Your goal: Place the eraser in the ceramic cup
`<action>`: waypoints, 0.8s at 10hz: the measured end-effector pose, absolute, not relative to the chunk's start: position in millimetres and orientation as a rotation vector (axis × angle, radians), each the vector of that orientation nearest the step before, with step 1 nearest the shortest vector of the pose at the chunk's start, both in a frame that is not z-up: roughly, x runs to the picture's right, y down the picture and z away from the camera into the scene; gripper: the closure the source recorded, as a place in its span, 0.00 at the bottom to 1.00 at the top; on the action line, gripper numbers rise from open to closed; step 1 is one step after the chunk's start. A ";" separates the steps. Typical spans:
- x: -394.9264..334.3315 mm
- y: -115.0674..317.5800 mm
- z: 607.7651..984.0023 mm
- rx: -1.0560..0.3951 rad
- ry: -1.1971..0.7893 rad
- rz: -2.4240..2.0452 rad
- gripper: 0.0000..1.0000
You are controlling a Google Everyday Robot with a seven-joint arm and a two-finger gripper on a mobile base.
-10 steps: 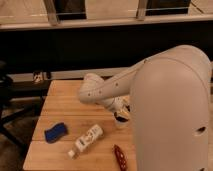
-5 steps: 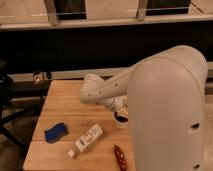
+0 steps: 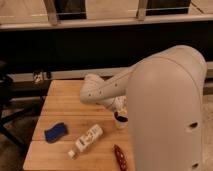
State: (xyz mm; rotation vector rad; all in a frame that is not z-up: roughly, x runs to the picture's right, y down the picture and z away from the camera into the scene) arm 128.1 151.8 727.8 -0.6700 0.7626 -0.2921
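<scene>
A small white ceramic cup (image 3: pixel 121 121) stands on the wooden table (image 3: pixel 65 102), right beside the big white arm. My gripper (image 3: pixel 120 113) hangs right over the cup's rim, mostly hidden by the arm's big upper link. Something dark shows at the cup's mouth; I cannot tell whether it is the eraser. A blue block (image 3: pixel 55 132) lies flat at the table's front left, well away from the gripper.
A white bottle (image 3: pixel 86 140) lies on its side near the table's front middle. A red-brown elongated object (image 3: pixel 120 156) lies at the front edge. A dark chair (image 3: pixel 7 100) stands left of the table. A wall ledge with small items (image 3: pixel 39 76) runs behind.
</scene>
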 end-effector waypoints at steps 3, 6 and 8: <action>129.5 153.9 726.8 -0.672 0.765 -0.292 1.00; 129.5 154.5 726.4 -0.673 0.765 -0.293 1.00; 129.2 154.7 726.7 -0.673 0.763 -0.292 0.99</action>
